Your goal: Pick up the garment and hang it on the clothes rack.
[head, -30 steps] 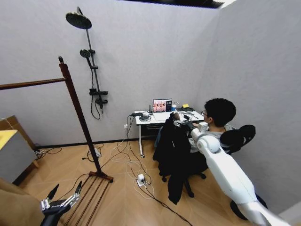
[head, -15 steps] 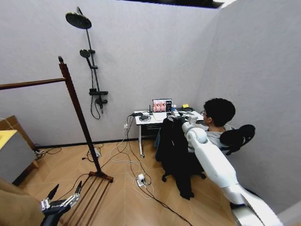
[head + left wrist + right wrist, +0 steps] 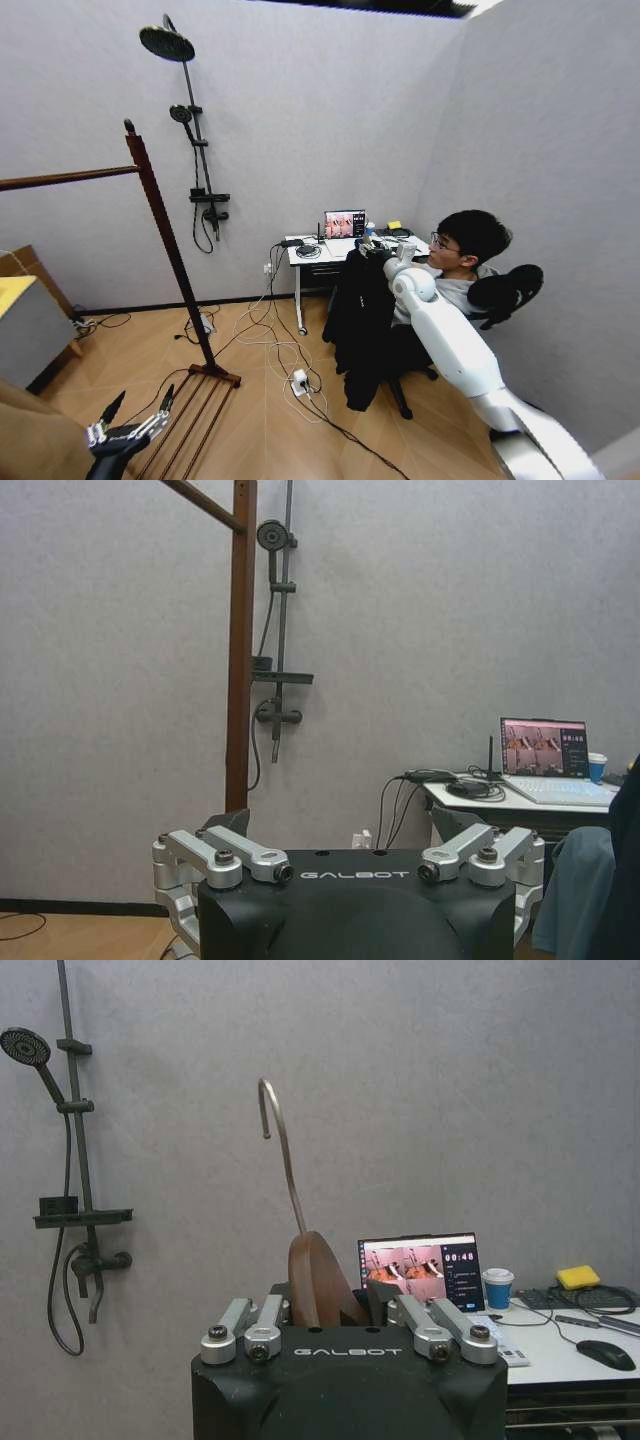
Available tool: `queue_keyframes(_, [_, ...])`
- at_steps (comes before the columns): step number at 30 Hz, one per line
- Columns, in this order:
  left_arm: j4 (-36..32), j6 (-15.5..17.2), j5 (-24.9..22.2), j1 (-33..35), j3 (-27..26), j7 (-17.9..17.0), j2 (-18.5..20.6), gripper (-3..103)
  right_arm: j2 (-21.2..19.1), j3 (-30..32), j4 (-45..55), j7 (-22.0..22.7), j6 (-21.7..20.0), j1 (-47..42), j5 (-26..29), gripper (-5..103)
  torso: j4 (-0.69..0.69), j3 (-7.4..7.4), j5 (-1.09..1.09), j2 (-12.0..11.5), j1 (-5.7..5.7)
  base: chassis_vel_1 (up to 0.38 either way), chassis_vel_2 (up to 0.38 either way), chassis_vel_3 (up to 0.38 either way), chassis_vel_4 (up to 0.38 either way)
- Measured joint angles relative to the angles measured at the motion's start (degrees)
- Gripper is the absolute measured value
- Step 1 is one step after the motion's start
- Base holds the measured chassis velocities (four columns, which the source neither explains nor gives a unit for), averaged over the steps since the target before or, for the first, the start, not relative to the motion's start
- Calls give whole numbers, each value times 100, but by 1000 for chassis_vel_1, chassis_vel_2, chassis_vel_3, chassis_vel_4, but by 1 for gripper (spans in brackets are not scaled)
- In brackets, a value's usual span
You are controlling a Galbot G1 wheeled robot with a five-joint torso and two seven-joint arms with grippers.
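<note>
We note the left pincer [image 3: 130,432] low at our left side, fingers spread and empty, just beside the slatted base of the clothes rack [image 3: 165,245]. Farther out, our right pincer [image 3: 377,250] is closing on the wooden hanger [image 3: 318,1282], its metal hook [image 3: 280,1140] standing upright. The black jacket [image 3: 360,325] hangs from it, clear of the floor, before the desk [image 3: 345,250], well apart from the rack.
</note>
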Motion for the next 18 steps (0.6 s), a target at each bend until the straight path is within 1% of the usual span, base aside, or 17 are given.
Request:
queue_keyframes(1, [0,0,0,0,0,0,0,100,0,0,0,0,0,0,0,44,0,0,0,0,0,0,0,0,0])
queue_keyframes(2, [0,0,0,0,0,0,0,100,-29,-10,15,-20,22,-15,-22,33,0,0,0,0,0,0,0,0,0])
queue_keyframes(3, [0,0,0,0,0,0,0,100,-29,-10,15,-20,22,-15,-22,33,0,0,0,0,0,0,0,0,0])
queue_keyframes(4, [0,0,0,0,0,0,0,100,-58,-14,33,-41,34,-32,-37,28,0,0,0,0,0,0,0,0,0])
queue_keyframes(5, [0,0,0,0,0,0,0,100,-80,-15,53,-48,39,-50,-46,28,0,0,0,0,0,0,0,0,0])
queue_keyframes(6, [0,0,0,0,0,0,0,100,-114,-15,93,-46,48,-86,-52,23,-2,0,0,0,0,0,0,0,0])
queue_keyframes(7, [0,0,0,0,0,0,0,100,-114,-15,93,-46,48,-86,-52,23,-2,0,0,0,0,0,0,0,0])
queue_keyframes(9, [0,0,0,0,0,0,0,100,-180,7,189,-49,53,-195,-58,10,-3,0,1,0,0,0,0,0,0])
queue_keyframes(11, [0,0,0,0,0,0,0,100,-194,16,212,-58,55,-219,-52,10,-4,0,1,0,0,0,0,0,0])
queue_keyframes(12, [0,0,0,0,0,1,0,100,-214,29,257,-71,60,-266,-44,10,1,0,2,0,0,0,0,0,0])
queue_keyframes(13, [0,0,0,0,0,1,0,100,-244,61,304,-75,72,-323,-40,10,3,0,0,0,0,0,0,0,0])
queue_keyframes(18, [0,0,0,0,0,1,0,100,-343,166,543,-119,114,-520,-30,10,0,0,1,0,1,0,0,0,0])
